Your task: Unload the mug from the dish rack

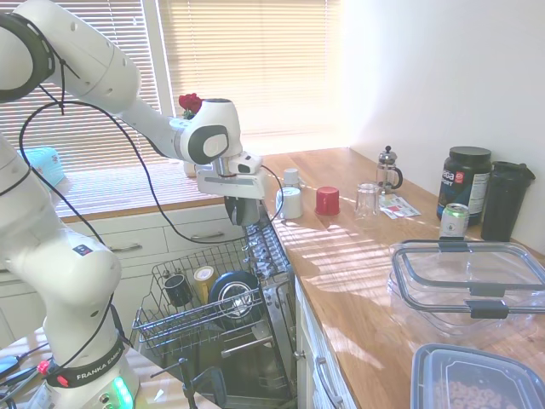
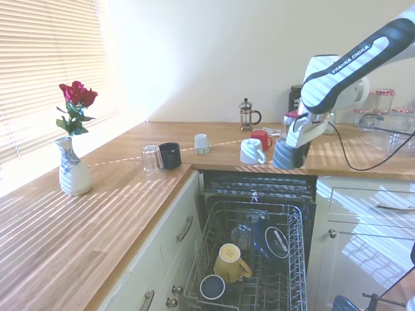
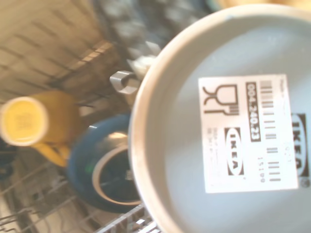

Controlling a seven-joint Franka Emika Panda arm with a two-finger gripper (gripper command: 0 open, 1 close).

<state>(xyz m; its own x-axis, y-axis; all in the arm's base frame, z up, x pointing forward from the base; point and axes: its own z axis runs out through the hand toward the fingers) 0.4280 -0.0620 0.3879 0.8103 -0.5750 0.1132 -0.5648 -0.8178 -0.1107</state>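
Above the dish rack [image 2: 285, 259], hand [image 2: 290, 150] gripping grey mug [image 2: 287, 155], IKEA label underneath.

Sunlight comes through slatted blinds [image 1: 247, 60] over the window and falls in bright stripes across the wooden countertop [image 2: 78, 227], which runs along two walls and turns a corner. The wall [image 2: 214, 52] behind it is plain white. Below the countertop are white cabinets [image 2: 363, 220] with drawers and metal handles [image 2: 185, 228]. On the sill side stands a white vase [image 2: 71, 170] with red roses [image 2: 78, 96]. The strongest glare sits in the corner near the window.
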